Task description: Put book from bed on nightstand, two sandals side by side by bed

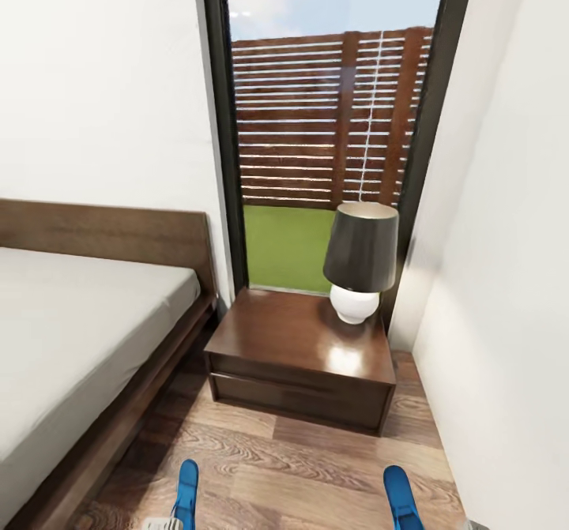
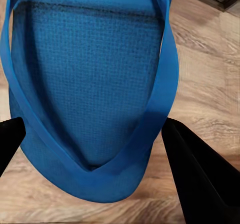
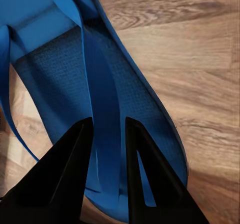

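Two bright blue sandals show at the bottom of the head view held above the wood floor, one at left (image 1: pixel 187 492) and one at right (image 1: pixel 401 497). My left gripper (image 2: pixel 92 136) holds the left sandal, its black fingers (image 2: pixel 192 174) standing wide on either side of the toe end. My right gripper (image 3: pixel 108 129) is shut on the strap of the right sandal (image 3: pixel 142 114). The bed (image 1: pixel 71 340) with its grey mattress lies at left. A dark-brown nightstand (image 1: pixel 304 356) stands beside it, under the window. The book is out of view.
A lamp (image 1: pixel 359 260) with a dark shade and white base stands on the nightstand's back right corner. A white wall (image 1: pixel 506 293) runs close along the right. Between the bed's wooden base and that wall lies a narrow strip of plank floor (image 1: pixel 292 467).
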{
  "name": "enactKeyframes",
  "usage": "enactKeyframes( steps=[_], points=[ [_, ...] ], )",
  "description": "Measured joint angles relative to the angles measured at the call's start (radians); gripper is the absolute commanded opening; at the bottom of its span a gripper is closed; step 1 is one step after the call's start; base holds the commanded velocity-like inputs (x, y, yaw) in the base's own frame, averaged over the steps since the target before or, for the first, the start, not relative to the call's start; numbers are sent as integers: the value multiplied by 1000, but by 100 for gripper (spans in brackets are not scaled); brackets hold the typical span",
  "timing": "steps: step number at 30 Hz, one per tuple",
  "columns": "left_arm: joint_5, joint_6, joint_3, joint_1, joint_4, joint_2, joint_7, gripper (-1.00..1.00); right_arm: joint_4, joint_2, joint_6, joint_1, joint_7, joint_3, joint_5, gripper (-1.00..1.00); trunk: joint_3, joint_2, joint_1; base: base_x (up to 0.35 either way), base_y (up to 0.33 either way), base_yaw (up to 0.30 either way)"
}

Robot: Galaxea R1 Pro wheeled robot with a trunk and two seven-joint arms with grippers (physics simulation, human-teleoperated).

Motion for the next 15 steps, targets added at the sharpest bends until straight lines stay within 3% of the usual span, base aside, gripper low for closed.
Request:
enactKeyframes(
  steps=[6, 15],
  points=[
    [-1, 0, 0, 0, 0, -5, 1, -100, 0, 0, 0, 0, 0, 0, 0, -100, 0, 0, 0, 0, -185, 286],
    [-1, -1, 0, 1, 0, -6, 1, -100, 0, 0, 0, 0, 0, 0, 0, -100, 0, 0, 0, 0, -22, 286]
  ],
)
